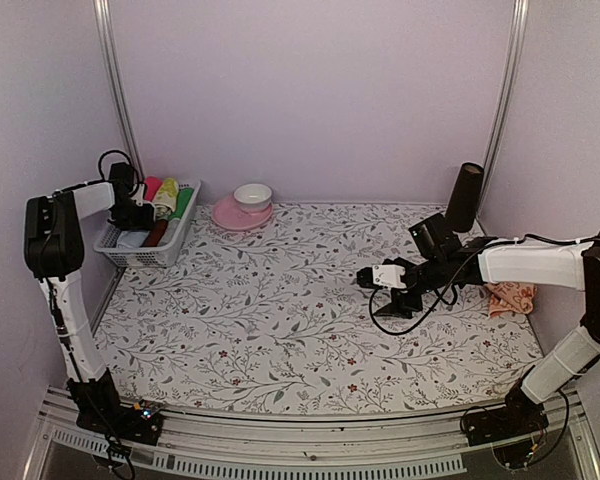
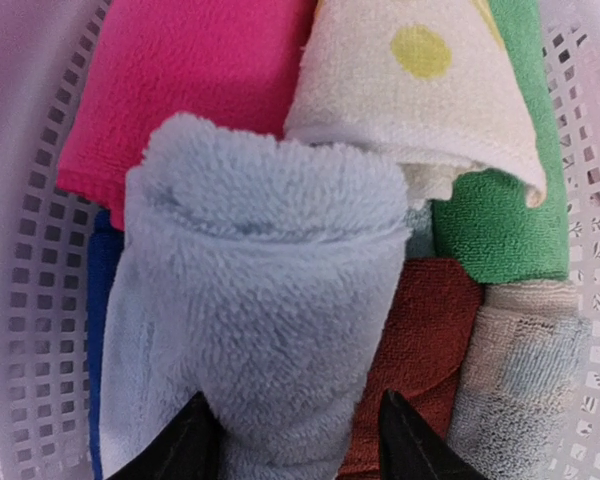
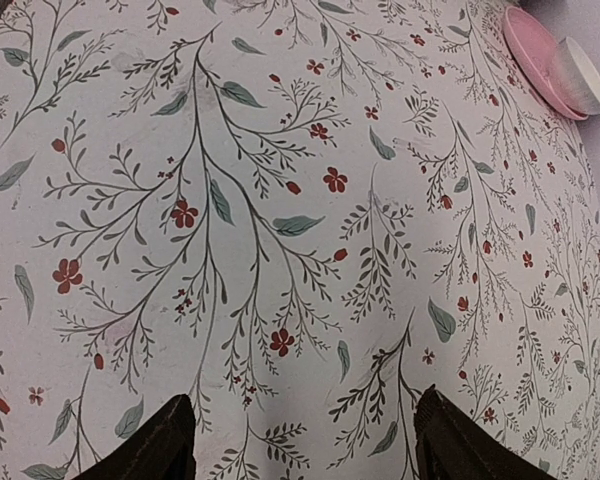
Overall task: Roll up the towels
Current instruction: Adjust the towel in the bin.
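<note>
The left end effector is straddling the rolled pale blue towel in the basket at the desk's far-left corner; gripping or not, I cannot tell. Its long axis is pointing straight ahead. Fluff snagging on withdrawal could unroll it. The right end effector is hanging spread, empty; the peach towel is lying by the right edge.

White mesh basket is sitting at the back left of the floral table sheet. It's holding a hot pink cloth, a green one, a cream one with yellow dots and a dark red one. Pink plate is sitting near it, carrying a white bowl. A black cylinder is standing back right.
</note>
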You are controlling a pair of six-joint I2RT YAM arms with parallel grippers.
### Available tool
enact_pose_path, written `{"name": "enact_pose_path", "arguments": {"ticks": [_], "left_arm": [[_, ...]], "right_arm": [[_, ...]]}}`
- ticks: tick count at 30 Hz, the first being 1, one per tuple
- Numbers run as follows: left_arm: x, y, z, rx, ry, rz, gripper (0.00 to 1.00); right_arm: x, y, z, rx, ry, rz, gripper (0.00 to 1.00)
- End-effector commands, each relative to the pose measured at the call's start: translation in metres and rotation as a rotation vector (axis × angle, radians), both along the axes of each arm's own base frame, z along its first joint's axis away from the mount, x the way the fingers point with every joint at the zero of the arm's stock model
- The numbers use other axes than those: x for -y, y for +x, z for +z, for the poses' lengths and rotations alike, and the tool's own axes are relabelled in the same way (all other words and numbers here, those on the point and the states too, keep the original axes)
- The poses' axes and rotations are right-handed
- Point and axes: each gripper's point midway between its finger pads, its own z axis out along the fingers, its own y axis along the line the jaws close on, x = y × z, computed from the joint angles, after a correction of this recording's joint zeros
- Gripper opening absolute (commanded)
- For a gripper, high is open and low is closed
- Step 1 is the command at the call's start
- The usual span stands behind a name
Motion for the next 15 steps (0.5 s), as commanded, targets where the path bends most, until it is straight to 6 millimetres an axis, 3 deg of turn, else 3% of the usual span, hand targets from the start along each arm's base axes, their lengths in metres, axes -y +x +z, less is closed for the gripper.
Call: {"name": "enact_pose_path", "arguments": {"ticks": [1, 9, 12, 15], "left_arm": [[-0.0210, -0.0294, -0.0464, -0.170, 0.017, 0.061, 0.51], [-0.0275, -0.0305, -0.0513, -0.182, 0.039, 0.077, 0.41], [-0.0267, -0.0312, -0.0524, -0.185, 0.036, 0.075, 0.51], [-0.0290, -0.0321, -0.0543, -0.192, 0.049, 0.078, 0.52]], "right_arm": [[-0.0041, 0.0010, 0.0075, 0.007, 0.006, 0.011, 0.76], [-0.0043, 0.0006, 0.0073, 0.006, 0.005, 0.013, 0.76], [-0.0042, 0.0012, 0.0069, 0.006, 0.005, 0.012, 0.75], [-0.0042, 0.0007, 0.0068, 0.005, 0.004, 0.012, 0.75]]}}
